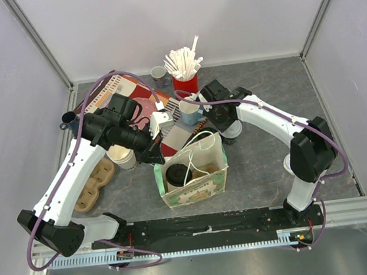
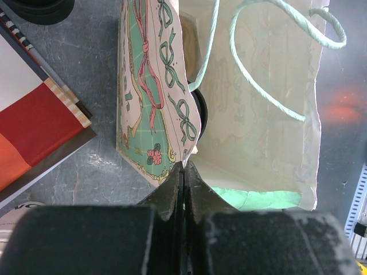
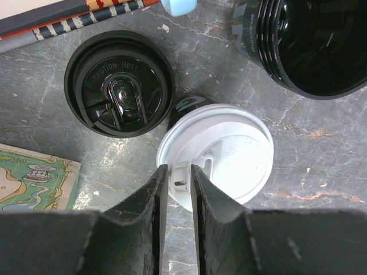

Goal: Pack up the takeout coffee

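1. Overhead, a dark grey, marble-veined table (image 1: 266,168) sits inside a booth of plain white walls (image 1: 222,13) with metal corner posts (image 1: 46,52).
2. At centre stands a paper gift bag (image 1: 194,176) printed with ribbons, mouth open — its pale cord handles loose.
3. Left gripper (image 2: 184,167): jaws pressed together on the bag's top edge at one corner.
4. The white-lidded cup (image 3: 221,152) stands upright on the table beyond the bag, just beside the black-lidded cup (image 3: 119,83), both outside the bag.
5. Right gripper (image 3: 179,175): jaws slightly open, straddling the white lid's near rim at the sip hole — the black-lidded cup sits to one side, untouched.
6. A glossy black mug (image 3: 309,46) stands near them.
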Robot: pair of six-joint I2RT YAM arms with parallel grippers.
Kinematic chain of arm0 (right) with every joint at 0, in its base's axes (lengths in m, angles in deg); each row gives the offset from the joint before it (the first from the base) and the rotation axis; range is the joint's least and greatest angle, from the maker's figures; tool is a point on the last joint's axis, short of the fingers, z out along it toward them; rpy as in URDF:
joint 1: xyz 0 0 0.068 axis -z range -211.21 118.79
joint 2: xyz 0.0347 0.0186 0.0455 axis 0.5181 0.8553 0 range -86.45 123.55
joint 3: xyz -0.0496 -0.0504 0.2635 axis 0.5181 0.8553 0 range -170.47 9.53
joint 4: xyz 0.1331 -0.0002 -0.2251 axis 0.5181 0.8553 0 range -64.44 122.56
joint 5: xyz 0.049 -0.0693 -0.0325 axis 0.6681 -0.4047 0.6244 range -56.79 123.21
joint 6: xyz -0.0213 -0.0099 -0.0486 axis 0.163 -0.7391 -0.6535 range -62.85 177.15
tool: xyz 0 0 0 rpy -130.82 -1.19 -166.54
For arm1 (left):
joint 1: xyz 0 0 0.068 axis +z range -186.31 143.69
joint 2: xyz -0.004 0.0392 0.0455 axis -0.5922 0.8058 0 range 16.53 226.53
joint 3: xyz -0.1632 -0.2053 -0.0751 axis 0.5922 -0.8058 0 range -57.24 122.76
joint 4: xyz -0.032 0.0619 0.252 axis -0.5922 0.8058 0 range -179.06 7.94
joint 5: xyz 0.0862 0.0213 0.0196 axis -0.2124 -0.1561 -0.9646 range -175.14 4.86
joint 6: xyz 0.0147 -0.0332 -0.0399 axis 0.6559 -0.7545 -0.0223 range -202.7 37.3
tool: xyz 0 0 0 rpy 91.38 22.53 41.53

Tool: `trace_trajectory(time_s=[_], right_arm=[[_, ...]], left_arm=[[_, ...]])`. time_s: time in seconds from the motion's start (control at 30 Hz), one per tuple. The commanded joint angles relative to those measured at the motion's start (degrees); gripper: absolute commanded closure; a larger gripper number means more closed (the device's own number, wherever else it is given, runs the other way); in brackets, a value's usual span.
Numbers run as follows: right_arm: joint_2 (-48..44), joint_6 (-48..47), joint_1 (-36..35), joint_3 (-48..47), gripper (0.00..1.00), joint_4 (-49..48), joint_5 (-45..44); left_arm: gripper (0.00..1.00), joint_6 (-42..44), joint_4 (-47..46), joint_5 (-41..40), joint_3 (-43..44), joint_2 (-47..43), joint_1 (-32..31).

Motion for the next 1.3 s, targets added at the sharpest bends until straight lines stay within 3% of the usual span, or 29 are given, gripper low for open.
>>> trace_trajectory(time_s=[0.0, 0.27, 0.63, 1.07, 1.27], right_arm=[[-1.48, -1.17, -1.11, -4.28, 0.71, 2.24, -3.61], [-2.27, -0.83, -1.29, -1.56, 0.64, 2.33, -2.12], [1.24, -1.0, -1.12, -0.06, 0.61, 1.81, -1.68], [0.63, -1.44, -0.94, -0.23, 0.78, 1.89, -1.59], [-1.56, -1.53, -0.33, -2.43, 0.8, 3.47, -0.72]], left_arm=[[0.98, 1.66, 0.91, 1.52, 2.04, 0.44, 0.18], [0.98, 2.89, 1.97, 1.16, 2.74, 1.15, 0.18], [0.98, 2.62, 2.06, 1.43, 2.92, 1.15, 0.18], [0.98, 2.71, 2.23, 1.25, 3.01, 1.15, 0.27], [0.98, 2.71, 2.23, 1.52, 3.18, 1.23, 0.27]])
